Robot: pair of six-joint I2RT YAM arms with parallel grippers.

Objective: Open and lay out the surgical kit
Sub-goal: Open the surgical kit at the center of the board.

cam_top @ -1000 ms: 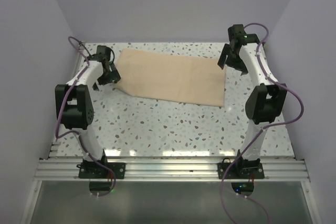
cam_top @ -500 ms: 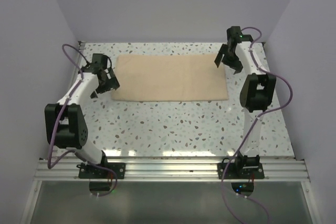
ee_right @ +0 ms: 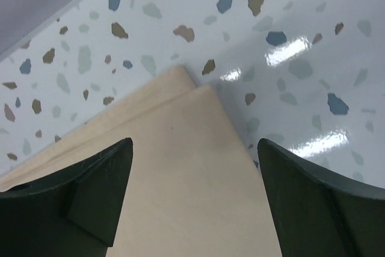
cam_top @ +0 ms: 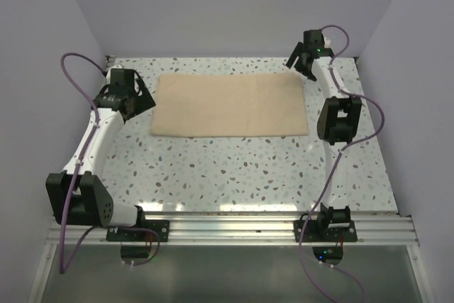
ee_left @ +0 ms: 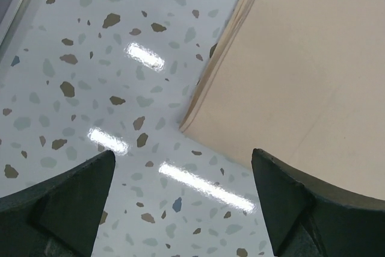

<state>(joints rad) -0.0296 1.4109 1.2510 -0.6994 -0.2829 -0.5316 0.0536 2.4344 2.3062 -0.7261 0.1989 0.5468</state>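
Observation:
The tan cloth wrap (cam_top: 230,104) lies flat as a folded rectangle at the far middle of the table. No steel tray or instruments show. My left gripper (cam_top: 138,97) is open and empty beside the wrap's left edge; in the left wrist view (ee_left: 183,200) it hangs over bare table just off the wrap's near-left corner (ee_left: 289,82). My right gripper (cam_top: 299,58) is open and empty above the wrap's far-right corner; in the right wrist view (ee_right: 195,194) the layered corner of the wrap (ee_right: 180,167) lies between my fingertips.
The speckled terrazzo table (cam_top: 234,168) is walled by lilac panels at the back and both sides. An aluminium rail (cam_top: 227,230) with both arm bases runs along the near edge. Purple cables loop off both arms.
The wrap went from skewed to square with the table. Both arms stretched out further, the left gripper toward the far left, the right gripper toward the far-right corner of the wrap.

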